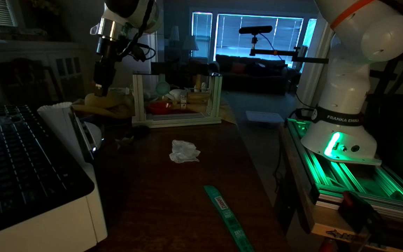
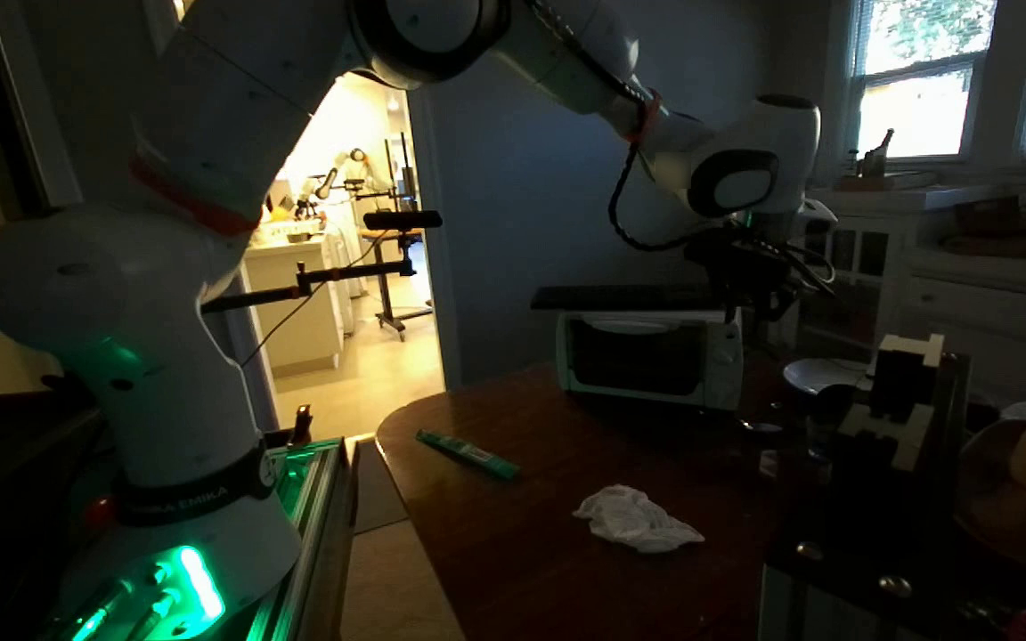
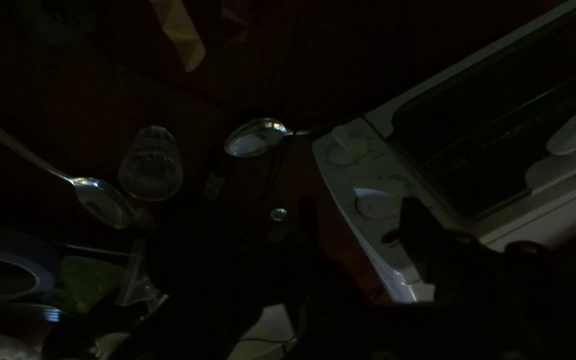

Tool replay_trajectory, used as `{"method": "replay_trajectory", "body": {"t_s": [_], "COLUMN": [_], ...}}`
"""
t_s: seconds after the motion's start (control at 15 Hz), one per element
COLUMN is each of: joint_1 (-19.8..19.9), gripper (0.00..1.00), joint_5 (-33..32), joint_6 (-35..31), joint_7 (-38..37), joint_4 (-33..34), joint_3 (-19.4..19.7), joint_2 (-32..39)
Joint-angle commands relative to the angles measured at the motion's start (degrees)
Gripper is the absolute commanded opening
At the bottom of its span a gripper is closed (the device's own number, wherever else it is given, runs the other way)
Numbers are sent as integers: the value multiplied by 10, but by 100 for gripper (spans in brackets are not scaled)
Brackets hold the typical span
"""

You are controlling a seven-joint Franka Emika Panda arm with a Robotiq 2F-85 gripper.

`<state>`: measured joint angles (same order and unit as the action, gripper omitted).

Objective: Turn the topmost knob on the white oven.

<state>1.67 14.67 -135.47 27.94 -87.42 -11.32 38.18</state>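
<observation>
Gripper (image 3: 360,217) jaws look parted, nothing held AFAICT. Knob panel (image 3: 371,227) of white oven (image 2: 649,361) near tips, partly behind one finger (image 3: 418,225); top knob prob. hidden there. Centre on it, pinch lightly, twist w/ wrist.

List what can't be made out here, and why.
Part of the knob panel on the white box-shaped oven, and any knob there: wrist view, hidden by one of the black gripper fingers.
Markings around its white knobs: wrist view, too small, dim.
Its inside: an exterior view, lost behind the dark glass door.
Leftmost silver spoon: wrist view, handle end cut off by left edge.
</observation>
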Motion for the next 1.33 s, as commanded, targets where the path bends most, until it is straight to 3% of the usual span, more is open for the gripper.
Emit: {"method": "replay_trajectory", "body": {"t_s": [0.0,0.2,0.4,0.87,1.2,1.27], "joint_1": [-25,-23,-24,-42,-71,-60], "gripper": [80,99,100,100,100,100], "joint_5": [-21,8,24,5,-82,-43], "joint_6": [-11,-42,-87,-121,-82,-100], "joint_7": [-109,-128,-135,-200,-329,-278], "joint_4": [-93,-143,-188,-292,-334,-304], "joint_3": [20,3,-6,9,48,34], "joint_2": [-77,-117,-151,-248,-305,-273]}}
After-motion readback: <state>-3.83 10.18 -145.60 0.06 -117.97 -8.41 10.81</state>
